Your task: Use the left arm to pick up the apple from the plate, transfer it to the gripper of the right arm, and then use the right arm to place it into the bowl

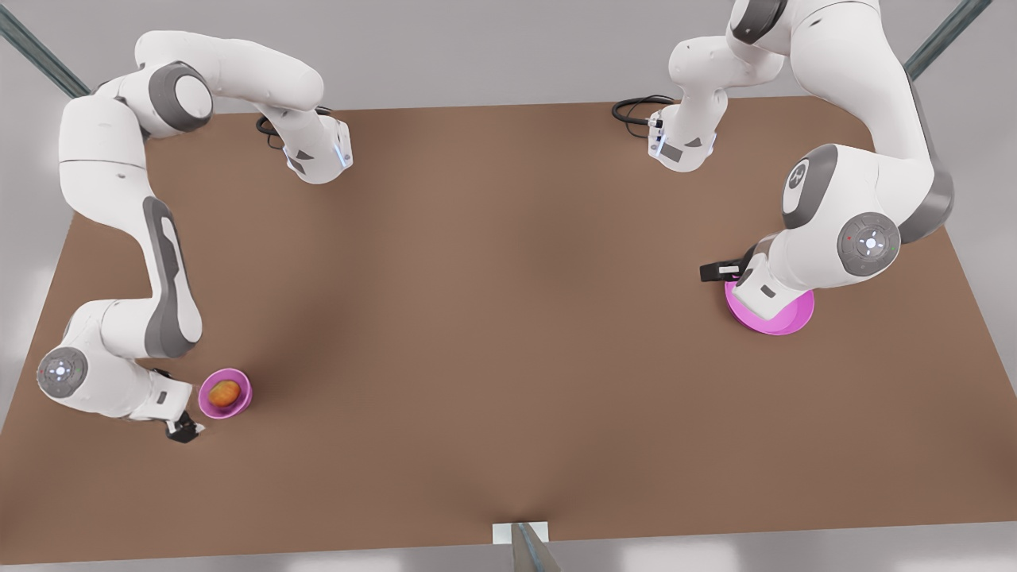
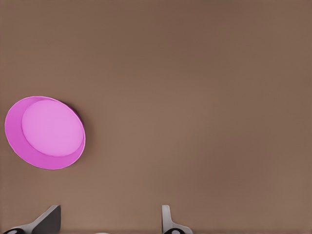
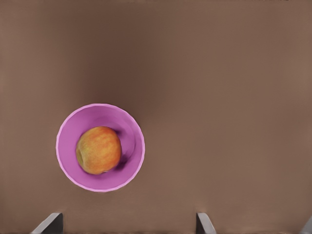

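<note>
The red-orange apple (image 3: 98, 149) already lies in the small pink bowl (image 3: 68, 127), near left. The right gripper (image 3: 129, 225) beside it seems open and empty; the left gripper (image 2: 109, 222) over the wide magenta plate (image 2: 19, 141) too.

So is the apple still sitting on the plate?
No, the apple lies inside the bowl; the plate is bare.

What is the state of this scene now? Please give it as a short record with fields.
apple: lying inside the small pink bowl
plate: nothing on it
right gripper: open, beside the bowl at the front view's left
left gripper: open, by the plate at the front view's right
table: brown, carries both dishes
task stage: apple is in the bowl
</note>
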Motion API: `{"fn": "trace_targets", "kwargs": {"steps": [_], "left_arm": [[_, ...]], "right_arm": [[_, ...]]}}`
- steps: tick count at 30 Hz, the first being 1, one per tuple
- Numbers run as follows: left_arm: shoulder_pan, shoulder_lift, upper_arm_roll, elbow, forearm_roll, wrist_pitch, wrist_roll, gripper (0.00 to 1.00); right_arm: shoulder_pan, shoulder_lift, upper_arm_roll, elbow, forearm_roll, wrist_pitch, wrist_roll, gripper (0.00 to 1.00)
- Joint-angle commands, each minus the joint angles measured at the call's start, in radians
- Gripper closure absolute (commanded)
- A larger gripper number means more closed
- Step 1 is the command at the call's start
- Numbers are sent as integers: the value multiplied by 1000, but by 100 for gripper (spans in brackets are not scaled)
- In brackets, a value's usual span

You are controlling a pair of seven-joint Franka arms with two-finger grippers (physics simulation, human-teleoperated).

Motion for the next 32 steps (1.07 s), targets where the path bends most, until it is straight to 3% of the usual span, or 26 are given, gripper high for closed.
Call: {"fn": "trace_targets", "kwargs": {"steps": [1, 3, 6, 8, 9, 12, 13, 32], "left_arm": [[0, -1, -2, 0, 1, -2, -4, 0], [0, -1, 0, 0, 1, -2, -2, 0], [-1, -1, -2, 2, 2, -2, -4, 0], [-1, -1, -2, 0, 2, -2, -4, 0], [-1, -1, -2, 0, 2, -2, -4, 0], [-3, -1, -2, 0, 2, -2, -4, 0], [-3, -1, -2, 2, 2, -2, -4, 0], [-3, -1, -2, 5, 4, 1, -2, 0]], "right_arm": [[58, -34, -4, 11, -45, -267, 1074, 0], [135, 8, -5, 56, -156, -436, 1710, 0], [153, -1, -1, 212, -107, -567, 1813, 0], [202, -145, -36, 201, -53, -661, 1819, 0], [261, -255, -165, 117, 63, -654, 1824, 0], [423, -475, -431, -59, 266, -644, 1923, 0], [431, -528, -453, -119, 278, -643, 1931, 0], [428, -544, -453, -130, 272, -644, 1991, 0]]}}
